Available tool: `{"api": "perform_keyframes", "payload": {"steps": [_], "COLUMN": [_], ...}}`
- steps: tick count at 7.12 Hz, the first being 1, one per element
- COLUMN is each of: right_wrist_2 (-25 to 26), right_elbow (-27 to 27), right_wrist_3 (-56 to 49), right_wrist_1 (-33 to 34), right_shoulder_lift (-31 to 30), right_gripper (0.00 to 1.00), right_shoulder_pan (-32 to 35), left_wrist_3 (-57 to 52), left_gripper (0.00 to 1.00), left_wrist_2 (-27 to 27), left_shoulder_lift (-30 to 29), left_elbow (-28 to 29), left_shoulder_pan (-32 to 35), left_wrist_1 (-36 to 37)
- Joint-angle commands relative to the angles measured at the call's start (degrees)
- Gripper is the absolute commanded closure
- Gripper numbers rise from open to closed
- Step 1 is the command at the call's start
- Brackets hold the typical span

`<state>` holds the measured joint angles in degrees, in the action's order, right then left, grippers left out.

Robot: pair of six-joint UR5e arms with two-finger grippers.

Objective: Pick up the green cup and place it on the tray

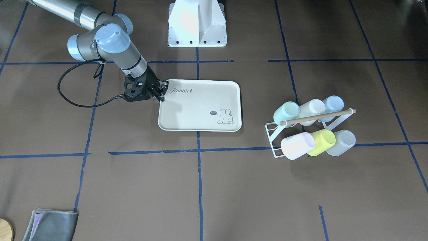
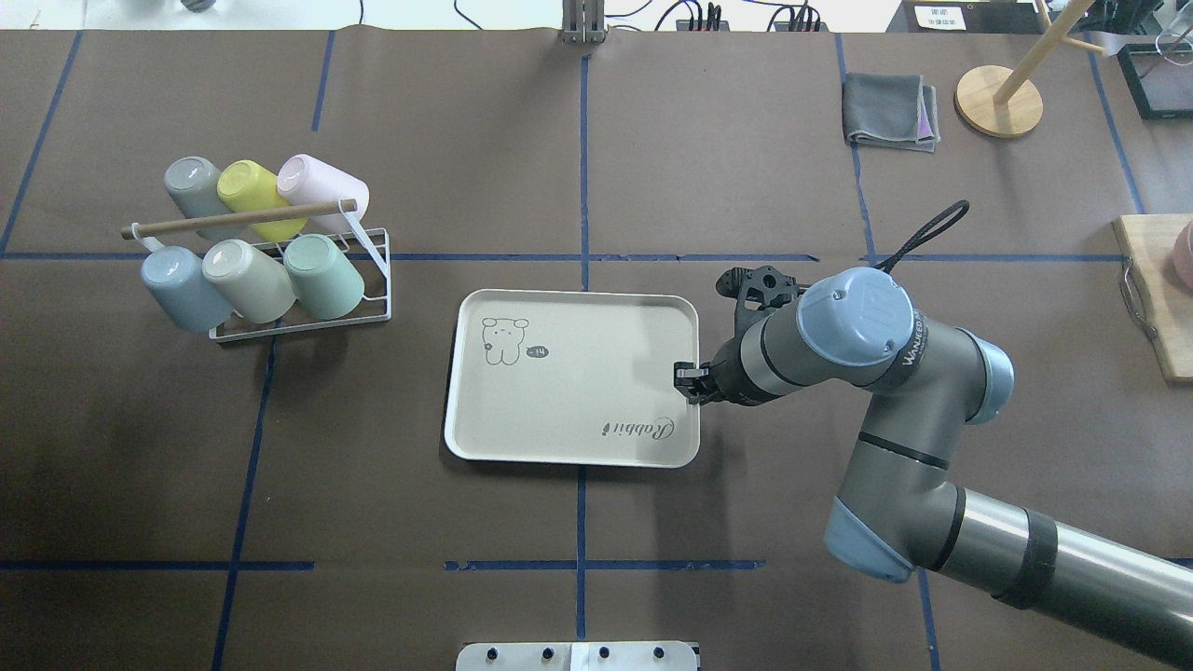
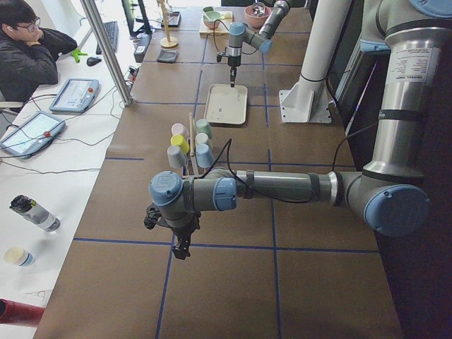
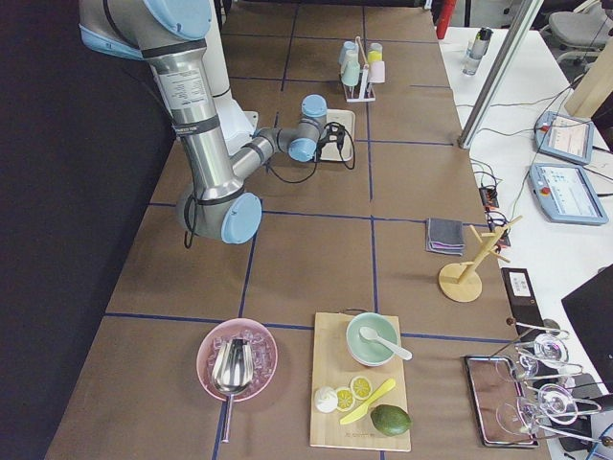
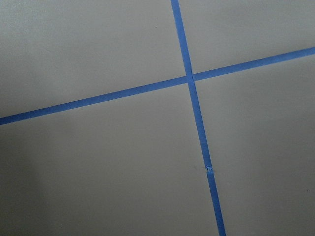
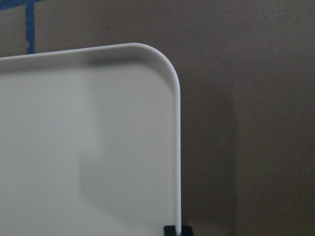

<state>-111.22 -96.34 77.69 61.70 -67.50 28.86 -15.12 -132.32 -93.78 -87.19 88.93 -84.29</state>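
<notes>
**While cup sits in rack, nothing is done**

Since the green cup (image 2: 324,276) lies on its side in the rack (image 2: 214,220) at the left, beside a cream cup (image 2: 247,280), no pick has begun. The tray (image 2: 578,410) in the middle holds nothing, so reach, grasp, carry and release are all left, by my reading. Left tool (image 3: 182,247) hangs over bare counter (image 2: 419,522); spread or pressed together, I cannot tell. Right tool (image 2: 688,379) sits at the tray's right rim, fingertips (image 6: 169,231) narrowly set either side, seemingly pinching it.
</notes>
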Motion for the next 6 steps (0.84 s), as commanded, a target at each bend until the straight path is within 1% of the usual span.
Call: {"api": "perform_keyframes", "payload": {"steps": [1,2,3,4,5,6], "right_wrist_2": [0.04,-0.04,0.04,0.39,0.57,-0.73], "right_elbow": [0.27,0.19,0.19,0.01,-0.16,-0.69], "right_wrist_3": [-0.09,-0.09,0.00,0.00,-0.09,-0.78], "right_wrist_1": [0.09,0.00,0.00,0.00,0.09,2.61], "right_shoulder_lift": [-0.27,-0.53,-0.44,-0.79,-0.62,-0.53], "right_gripper": [1.00,0.99,0.78,0.01,0.00,0.00], "right_shoulder_pan": [-0.21,-0.21,-0.21,-0.21,-0.04,2.66], "left_wrist_3": [0.00,0.00,0.00,0.00,0.00,0.00], "left_gripper": [0.00,0.00,0.00,0.00,0.00,0.00], "left_wrist_2": [0.05,-0.04,-0.04,-0.04,0.05,0.05], "left_shoulder_lift": [0.00,0.00,0.00,0.00,-0.09,0.00], "left_elbow": [0.00,0.00,0.00,0.00,0.00,-0.09], "left_shoulder_pan": [-0.08,-0.08,-0.08,-0.08,-0.08,0.01], "left_wrist_1": [0.00,0.00,0.00,0.00,0.00,0.00]}}
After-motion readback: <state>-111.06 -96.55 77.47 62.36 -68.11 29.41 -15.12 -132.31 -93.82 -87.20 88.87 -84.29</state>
